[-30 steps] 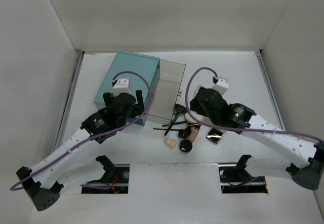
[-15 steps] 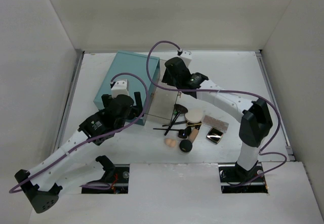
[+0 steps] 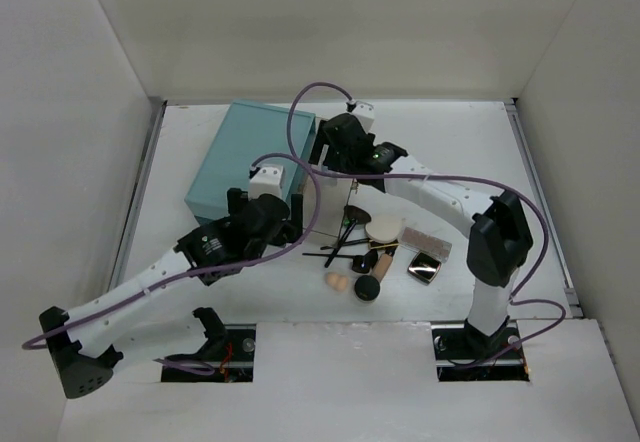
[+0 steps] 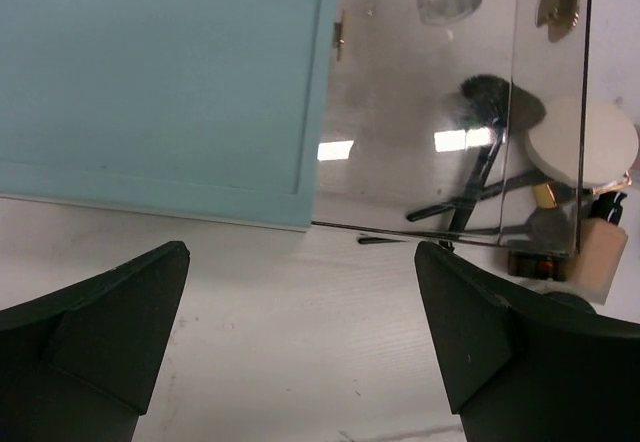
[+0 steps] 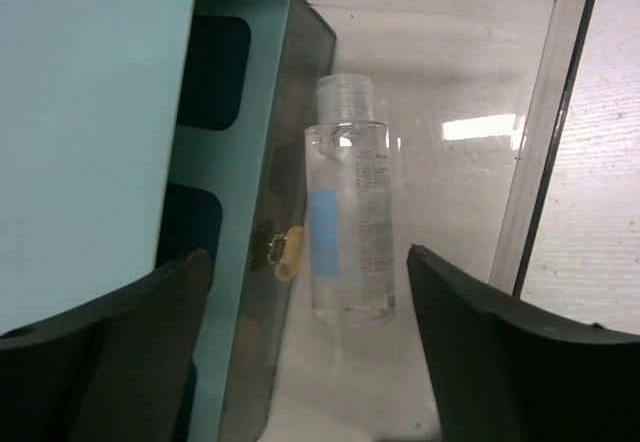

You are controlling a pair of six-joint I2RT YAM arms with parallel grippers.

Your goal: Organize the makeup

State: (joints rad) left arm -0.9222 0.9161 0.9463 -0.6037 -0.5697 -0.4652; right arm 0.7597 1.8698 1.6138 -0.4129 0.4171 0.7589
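1. Your left gripper (image 4: 302,252) is spread wide with nothing between its fingers. It hovers over the table (image 3: 500,162) at the near edge of the teal box (image 4: 160,72) and of the glossy clear panel (image 4: 440,112) hinged to it.
2. Your right gripper (image 5: 308,257) is also wide apart and empty. It points into the space between the box's open side and that panel.
3. The clear bottle (image 5: 350,212) sits straight ahead of the right fingers, just beside a small gold clasp (image 5: 285,252). You cannot tell from the wrist view whether it stands or lies.
4. The rest of the makeup is clustered on the table to the right of the panel's near corner. The black-handled brushes (image 3: 345,240) cross over each other, the round white puff (image 3: 383,227) is touching them, and the beige bottle (image 3: 383,260) is just below the puff.
5. The peach sponge (image 3: 336,281) and a black round compact (image 3: 367,288) lie side by side, nearest the arm bases.
6. The pinkish palette (image 3: 427,242) and a dark square compact (image 3: 425,268) with a shiny face lie at the right of the pile, close together.
7. Neither gripper touches any of the pile.
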